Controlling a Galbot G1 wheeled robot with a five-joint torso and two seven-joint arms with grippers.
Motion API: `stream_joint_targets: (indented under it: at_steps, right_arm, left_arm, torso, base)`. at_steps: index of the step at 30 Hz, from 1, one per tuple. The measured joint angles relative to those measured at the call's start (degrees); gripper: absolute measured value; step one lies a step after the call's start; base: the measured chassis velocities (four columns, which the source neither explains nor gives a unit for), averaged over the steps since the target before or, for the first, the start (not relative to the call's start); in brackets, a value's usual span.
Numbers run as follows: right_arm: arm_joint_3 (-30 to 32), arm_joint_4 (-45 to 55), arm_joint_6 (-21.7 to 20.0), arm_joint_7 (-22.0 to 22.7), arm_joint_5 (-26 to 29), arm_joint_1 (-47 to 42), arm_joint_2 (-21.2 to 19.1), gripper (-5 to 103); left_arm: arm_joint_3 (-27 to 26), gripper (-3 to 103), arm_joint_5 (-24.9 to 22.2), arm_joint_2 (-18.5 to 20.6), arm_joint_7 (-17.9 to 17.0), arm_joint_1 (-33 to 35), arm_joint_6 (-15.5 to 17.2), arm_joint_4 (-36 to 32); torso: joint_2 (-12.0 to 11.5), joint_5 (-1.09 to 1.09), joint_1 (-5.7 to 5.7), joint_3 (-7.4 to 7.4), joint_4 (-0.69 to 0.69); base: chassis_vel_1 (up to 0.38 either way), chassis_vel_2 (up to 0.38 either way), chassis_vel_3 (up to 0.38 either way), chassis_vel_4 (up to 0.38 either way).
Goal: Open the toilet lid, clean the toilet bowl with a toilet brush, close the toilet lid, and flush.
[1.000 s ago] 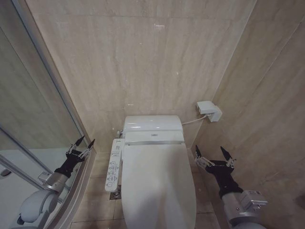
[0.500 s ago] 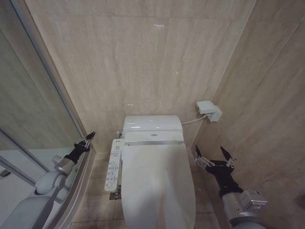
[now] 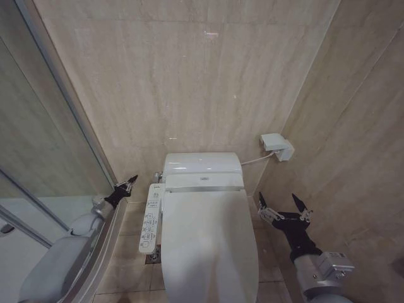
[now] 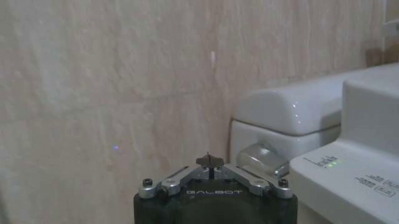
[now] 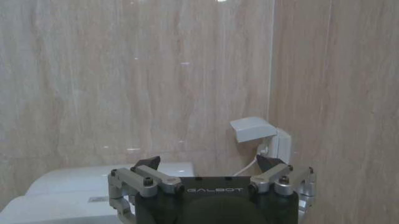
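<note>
The glossy white toilet lid (image 3: 209, 243) lies shut over the toilet bowl, which is hidden beneath it. The white button-panel arm (image 3: 151, 218) runs along the toilet's left side. My left gripper (image 3: 130, 183) is shut and empty, hovering just left of the panel's rear end. In the left wrist view its tips (image 4: 210, 161) meet in front of a silver knob (image 4: 259, 158) beside the panel (image 4: 349, 182). My right gripper (image 3: 284, 206) stands open and empty to the right of the lid, near the side wall. The toilet brush is out of view.
A glass shower partition (image 3: 57, 126) with a metal frame closes in the left side. A white wall box (image 3: 276, 146) with a cable sits on the right wall behind the toilet, also the box (image 5: 257, 133) in the right wrist view. Beige tiled walls stand close around.
My left arm has reached forward and to the right toward the button panel, and its fingers have gone from open to shut. The right arm has not moved.
</note>
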Motion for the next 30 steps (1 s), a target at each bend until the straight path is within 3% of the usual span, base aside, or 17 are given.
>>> stream_joint_targets:
  at_steps: [8, 30]
  right_arm:
    - [0.0, 0.0, 0.0, 0.0, 0.0, 0.0, 0.0, 100]
    - [0.0, 0.0, 0.0, 0.0, 0.0, 0.0, 0.0, 100]
  left_arm:
    - [3.9, 0, -0.6, -1.4, -0.1, -2.9, 0.9, 1.9]
    - [3.7, 0, -0.5, 0.4, 2.8, -1.4, 0.4, -0.6]
  torso:
    - [0.0, 0.0, 0.0, 0.0, -0.02]
    - [0.0, -0.02, 0.04, 0.01, -0.01]
  base:
    - [0.0, 0.0, 0.0, 0.0]
    - [-0.042, 0.049, 0.041, -0.042]
